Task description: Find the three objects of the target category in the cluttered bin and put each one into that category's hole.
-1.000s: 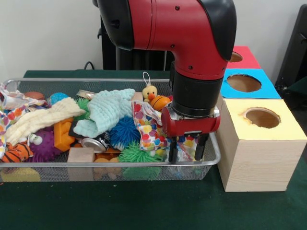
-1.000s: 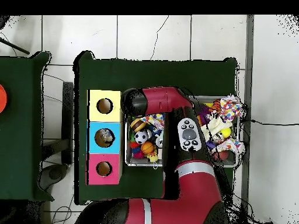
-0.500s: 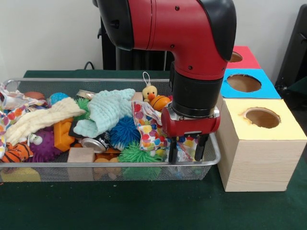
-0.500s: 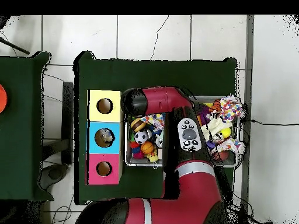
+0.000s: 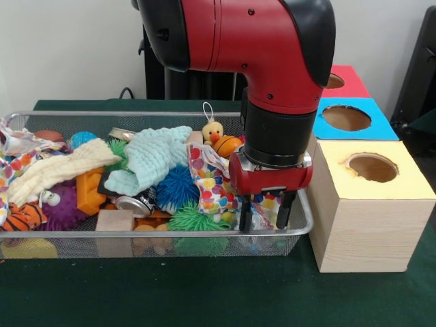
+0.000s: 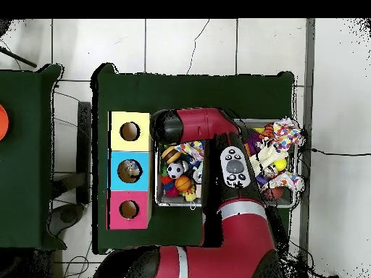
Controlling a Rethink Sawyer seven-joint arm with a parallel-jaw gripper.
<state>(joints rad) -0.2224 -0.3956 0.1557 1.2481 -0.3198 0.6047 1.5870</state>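
Note:
My gripper hangs open at the right end of the wire bin, its fingertips down at rim height. Between and behind them lies a polka-dot cloth; whether they touch it I cannot tell. To its left are a blue spiky ball, a green spiky ball, a mint cloth, a yellow duck and an orange ball. Right of the bin stand the yellow box, blue box and red box, each with a round hole. From overhead the arm hides the gripper.
Further left in the bin lie a cream cloth, an orange block, a purple spiky ball, a tiger toy, a can and a wooden block. Overhead, a soccer ball shows beside the arm.

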